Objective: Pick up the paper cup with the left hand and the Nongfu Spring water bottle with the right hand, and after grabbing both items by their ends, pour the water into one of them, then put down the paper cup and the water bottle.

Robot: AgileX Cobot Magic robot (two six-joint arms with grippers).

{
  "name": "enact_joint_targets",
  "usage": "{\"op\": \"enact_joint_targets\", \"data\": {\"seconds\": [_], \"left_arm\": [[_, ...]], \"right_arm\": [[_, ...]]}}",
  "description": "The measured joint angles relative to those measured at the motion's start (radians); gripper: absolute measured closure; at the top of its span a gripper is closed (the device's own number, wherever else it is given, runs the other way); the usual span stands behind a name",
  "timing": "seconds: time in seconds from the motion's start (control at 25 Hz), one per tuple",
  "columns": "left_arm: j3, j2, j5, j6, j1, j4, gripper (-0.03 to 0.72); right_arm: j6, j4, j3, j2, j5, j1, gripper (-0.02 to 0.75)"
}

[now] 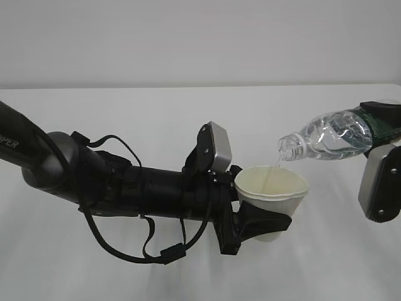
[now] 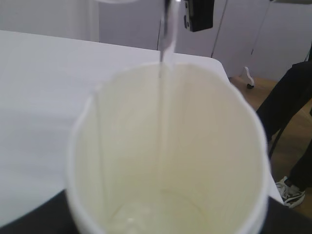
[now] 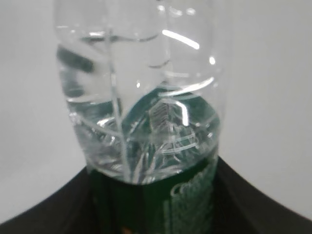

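Note:
The white paper cup [image 1: 273, 188] stands upright in my left gripper [image 1: 266, 221], whose black fingers are shut round its lower half, above the table. In the left wrist view the cup [image 2: 165, 161] fills the frame, cream inside, with a little water [image 2: 146, 214] pooled at its bottom. My right gripper [image 1: 385, 122] is shut on the green label end of the Nongfu Spring water bottle [image 1: 329, 135], which lies tipped with its open neck over the cup. A thin stream of water [image 1: 272, 170] falls from the neck into the cup. The right wrist view shows the bottle [image 3: 141, 97] part full.
The white table [image 1: 125, 125] spreads all round, with a plain wall behind. Loose black cables [image 1: 113, 238] hang under the left arm. The left wrist view shows the table's far edge, a black box [image 2: 198, 14] overhead, and a person's leg and shoe [image 2: 292, 190] on the wooden floor.

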Motion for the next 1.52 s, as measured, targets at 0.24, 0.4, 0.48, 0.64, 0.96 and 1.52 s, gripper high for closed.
{"op": "enact_joint_targets", "data": {"seconds": [0.24,0.4,0.48,0.64,0.96,1.52], "left_arm": [[0.000,0.000,0.000,0.000,0.000,0.000,0.270],[0.000,0.000,0.000,0.000,0.000,0.000,0.270],[0.000,0.000,0.000,0.000,0.000,0.000,0.270],[0.000,0.000,0.000,0.000,0.000,0.000,0.270],[0.000,0.000,0.000,0.000,0.000,0.000,0.270],[0.000,0.000,0.000,0.000,0.000,0.000,0.270]], "right_arm": [[0.000,0.000,0.000,0.000,-0.006,0.000,0.332],[0.000,0.000,0.000,0.000,-0.006,0.000,0.332],[0.000,0.000,0.000,0.000,-0.006,0.000,0.332],[0.000,0.000,0.000,0.000,-0.006,0.000,0.332],[0.000,0.000,0.000,0.000,-0.006,0.000,0.332],[-0.002,0.000,0.000,0.000,-0.007,0.000,0.332]]}}
